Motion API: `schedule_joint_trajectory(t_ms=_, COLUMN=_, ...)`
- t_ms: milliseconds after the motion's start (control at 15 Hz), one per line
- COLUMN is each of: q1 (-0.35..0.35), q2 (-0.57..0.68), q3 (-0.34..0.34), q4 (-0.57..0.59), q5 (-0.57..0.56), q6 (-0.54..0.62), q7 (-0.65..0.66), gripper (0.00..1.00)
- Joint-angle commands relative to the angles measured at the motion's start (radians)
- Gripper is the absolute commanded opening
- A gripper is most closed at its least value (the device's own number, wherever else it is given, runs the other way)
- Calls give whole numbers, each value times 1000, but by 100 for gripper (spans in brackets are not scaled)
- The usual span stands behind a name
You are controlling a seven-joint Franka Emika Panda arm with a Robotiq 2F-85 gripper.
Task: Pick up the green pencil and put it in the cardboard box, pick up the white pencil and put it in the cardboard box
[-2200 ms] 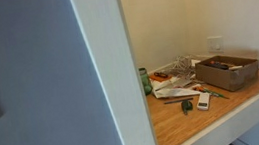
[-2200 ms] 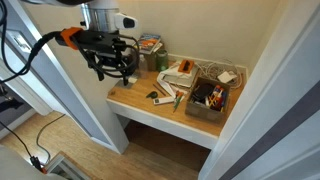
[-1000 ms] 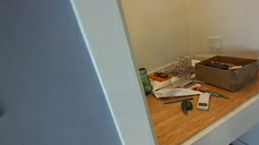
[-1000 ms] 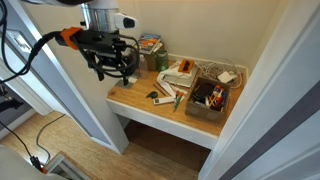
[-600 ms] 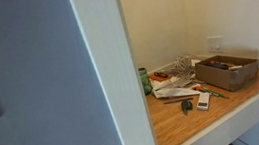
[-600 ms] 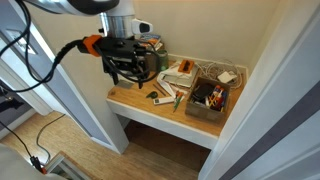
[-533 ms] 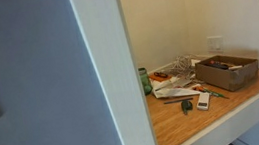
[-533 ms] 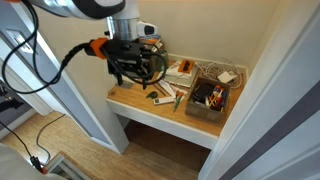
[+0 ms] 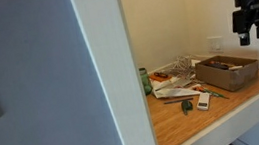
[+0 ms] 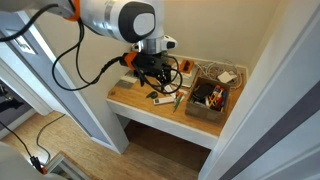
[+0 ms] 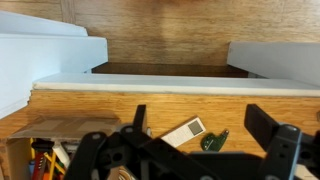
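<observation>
The cardboard box (image 9: pixel 228 71) is shallow and brown and stands on the wooden shelf; it also shows in the other exterior view (image 10: pixel 208 97) with several items inside. A thin dark stick, the green pencil (image 9: pixel 177 100), lies among the clutter beside the box. I cannot pick out the white pencil. My gripper (image 10: pixel 156 82) hovers above the clutter, apart from everything, and shows high up in an exterior view (image 9: pixel 248 16). In the wrist view the gripper (image 11: pixel 200 113) is open and empty, over the shelf's front edge.
A white remote (image 11: pixel 183 131) and a small green lump (image 11: pixel 213 140) lie below the jaws. An upright green container (image 9: pixel 146 80) stands at the back. Papers and small items lie beside the box. White alcove walls (image 9: pixel 110 75) close in both sides.
The arm has swung from outside the alcove to above the shelf. The gripper now hangs over the clutter next to the box. The objects have not moved.
</observation>
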Motion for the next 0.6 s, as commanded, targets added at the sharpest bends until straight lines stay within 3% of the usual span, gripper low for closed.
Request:
schedule_joint_trajectory(t_ms=0, q1=-18, q2=157, q3=17, q4=102, q5=31, q6=59, q7=21, gripper=100)
schedule_joint_trajectory(t_ms=267, q1=-26, q2=280, q3=26, q4=157, q5=90, q6=82, q7=-51, gripper=100)
schedule_joint_trajectory(t_ms=333, q1=-29, q2=214, q3=30, q4=107, q5=49, q6=83, q7=-6, gripper=100)
schedule_joint_trajectory(t_ms=533, q1=-32, q2=275, q3=36, q4=139, q5=62, q6=84, q7=-24, gripper=100)
